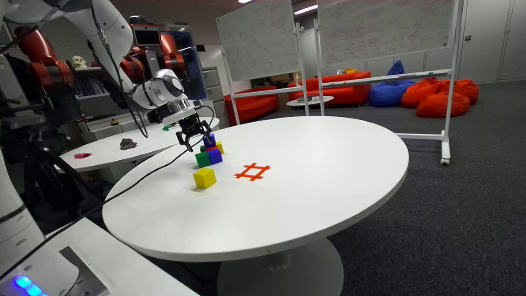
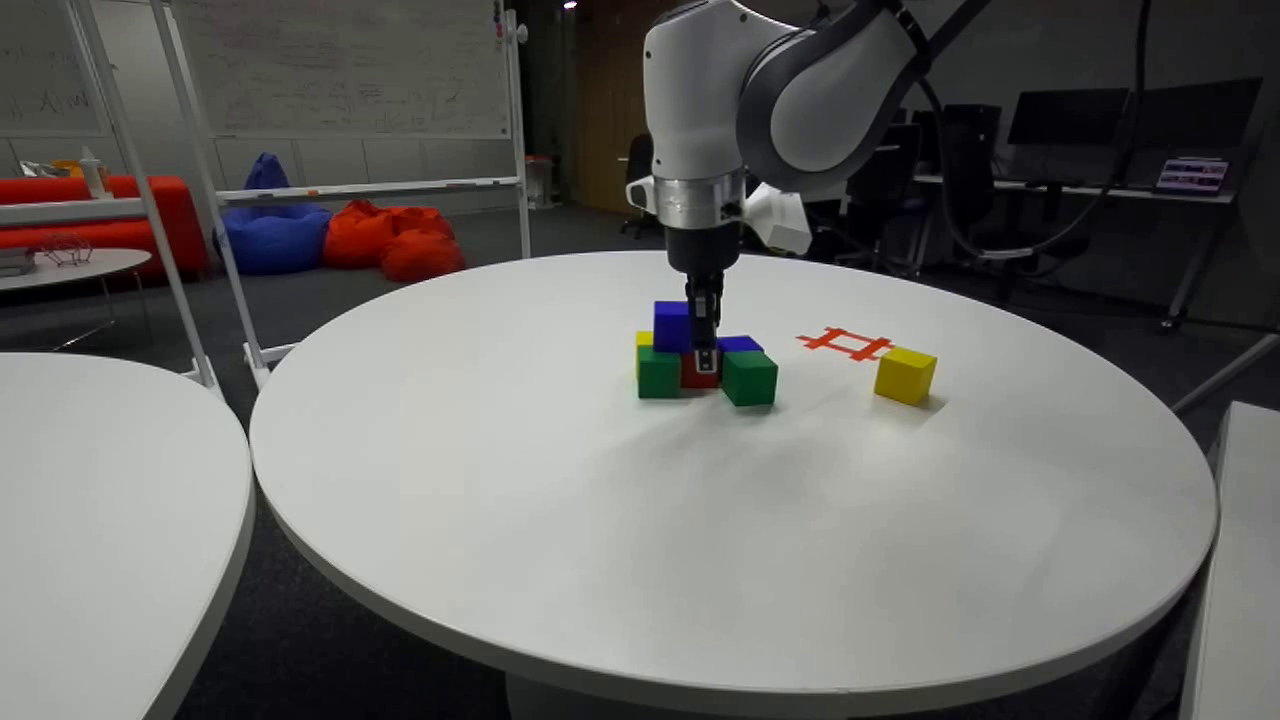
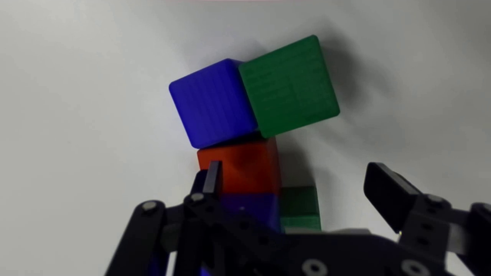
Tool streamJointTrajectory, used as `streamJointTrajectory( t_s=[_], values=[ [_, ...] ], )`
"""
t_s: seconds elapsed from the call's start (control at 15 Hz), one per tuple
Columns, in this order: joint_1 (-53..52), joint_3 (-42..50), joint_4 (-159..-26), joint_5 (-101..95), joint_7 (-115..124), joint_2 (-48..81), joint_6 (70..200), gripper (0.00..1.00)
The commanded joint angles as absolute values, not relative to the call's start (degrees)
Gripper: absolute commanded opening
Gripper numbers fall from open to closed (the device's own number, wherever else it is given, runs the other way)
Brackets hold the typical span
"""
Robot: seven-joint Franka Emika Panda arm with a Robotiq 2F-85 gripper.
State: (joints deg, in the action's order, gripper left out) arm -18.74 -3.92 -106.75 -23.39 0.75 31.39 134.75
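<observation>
My gripper (image 3: 299, 184) is open, with nothing between its fingertips that I can see held. It hangs over a cluster of cubes and shows in both exterior views (image 1: 198, 140) (image 2: 705, 352). A blue cube (image 2: 671, 326) sits on top of the cluster, beside the fingers; contact cannot be told. Below it are a red cube (image 3: 245, 166), a green cube (image 2: 658, 373) and a partly hidden yellow cube (image 1: 220, 147). In the wrist view, one fingertip overlaps the red cube. Another blue cube (image 3: 213, 103) and green cube (image 3: 290, 86) stand side by side next to the red one.
A lone yellow cube (image 1: 204, 178) stands on the round white table (image 1: 312, 164), near a red tape outline (image 1: 252, 172). A second white table (image 2: 110, 520) adjoins it. A black cable (image 1: 144, 176) passes across an exterior view. Whiteboards (image 1: 259, 41) stand behind.
</observation>
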Motion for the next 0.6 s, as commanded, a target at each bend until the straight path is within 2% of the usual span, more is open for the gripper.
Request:
streamJointTrajectory(
  t_s=[0.0,0.53],
  values=[
    [-18.26,-4.45,-107.34,-24.33,-0.37,31.2,136.98,1.0],
    [-18.65,-4.35,-107.29,-25.0,-0.51,31.51,139.27,1.0]
  ],
)
